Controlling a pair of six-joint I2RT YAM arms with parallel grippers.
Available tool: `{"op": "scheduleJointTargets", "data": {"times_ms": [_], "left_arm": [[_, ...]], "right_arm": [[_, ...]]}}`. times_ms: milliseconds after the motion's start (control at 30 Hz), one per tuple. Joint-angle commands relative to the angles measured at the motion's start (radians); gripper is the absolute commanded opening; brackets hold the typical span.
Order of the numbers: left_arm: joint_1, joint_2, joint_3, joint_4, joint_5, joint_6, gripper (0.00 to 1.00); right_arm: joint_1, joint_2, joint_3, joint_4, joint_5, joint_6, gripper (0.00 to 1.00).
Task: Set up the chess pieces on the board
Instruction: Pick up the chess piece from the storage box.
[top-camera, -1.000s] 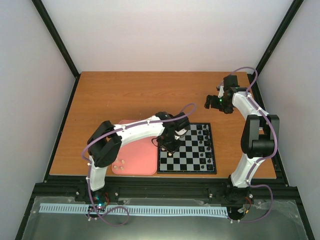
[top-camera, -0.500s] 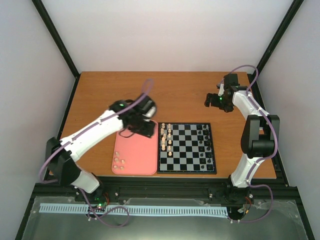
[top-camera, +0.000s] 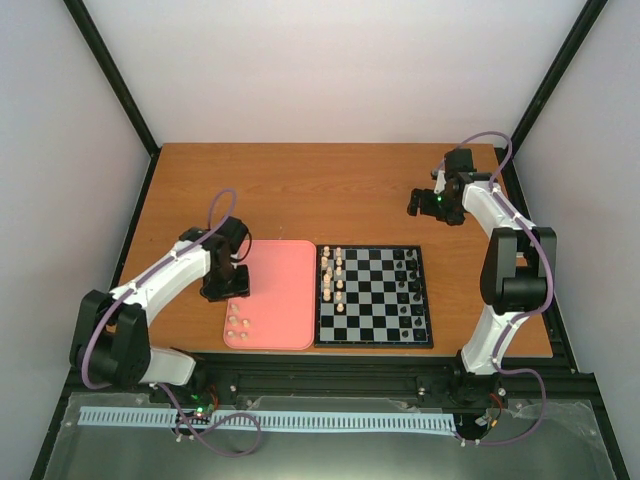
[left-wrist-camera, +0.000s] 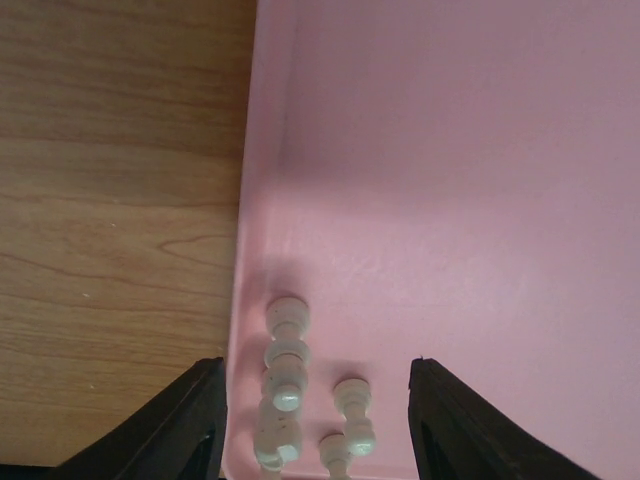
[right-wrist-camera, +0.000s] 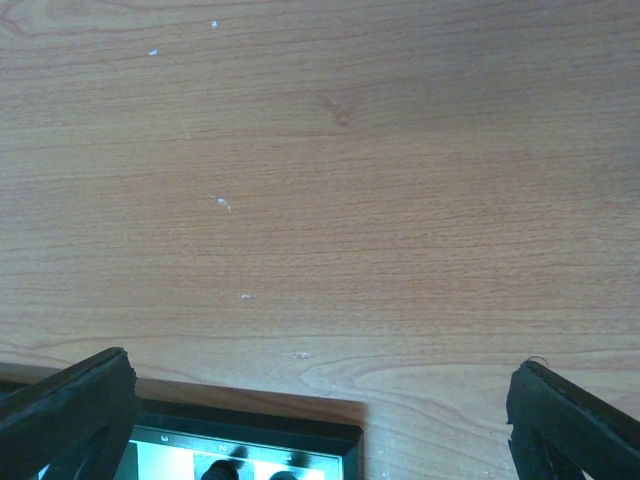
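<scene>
Over the pink tray (left-wrist-camera: 450, 200), the left gripper (left-wrist-camera: 312, 400) is held spread above perhaps five chess pieces (left-wrist-camera: 287, 365); the right gripper (right-wrist-camera: 318, 400) is spread wide.

The tray (top-camera: 285, 290) lies just left of the board (top-camera: 375, 300), with chess pieces (top-camera: 233, 320) in its near-left corner.

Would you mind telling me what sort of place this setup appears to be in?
Probably a robotics lab test cell: plain white wall panels in black framing enclose a brown wooden tabletop, and two white robot arms are bolted to a black rail at its near edge.
</scene>
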Motion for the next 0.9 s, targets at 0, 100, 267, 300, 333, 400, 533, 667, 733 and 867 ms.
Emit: {"op": "scheduleJointTargets", "data": {"times_ms": [0,100,267,300,333,400,533,667,733,867], "left_arm": [[0.012,-0.021,-0.048,0.068,0.056,-0.047,0.51],[0.012,0.005,-0.061,0.088,0.057,-0.051,0.49],[0.012,0.026,-0.061,0.091,0.045,-0.054,0.47],[0.013,0.032,-0.062,0.088,0.044,-0.054,0.46],[0.012,0.036,-0.061,0.086,0.043,-0.054,0.45],[0.012,0.045,-0.061,0.082,0.038,-0.056,0.44],[0.012,0.059,-0.052,0.055,0.027,-0.062,0.42],[0.012,0.061,-0.047,0.041,0.020,-0.065,0.42],[0.012,0.067,-0.047,0.040,0.018,-0.065,0.42],[0.012,0.093,-0.046,0.038,0.016,-0.064,0.34]], "right_arm": [[0.008,0.011,0.010,-0.006,0.015,-0.020,1.00],[0.008,0.011,0.002,-0.003,0.012,-0.018,1.00],[0.008,0.006,-0.014,0.000,0.019,-0.022,1.00],[0.008,0.006,-0.016,0.001,0.021,-0.022,1.00],[0.008,0.004,-0.018,0.001,0.023,-0.024,1.00],[0.008,0.003,-0.022,0.001,0.025,-0.025,1.00],[0.008,-0.001,-0.027,0.001,0.026,-0.028,1.00],[0.008,-0.004,-0.035,0.010,0.024,-0.026,1.00],[0.008,-0.003,-0.039,0.014,0.020,-0.025,1.00],[0.008,-0.003,-0.042,0.017,0.019,-0.027,1.00]]}}
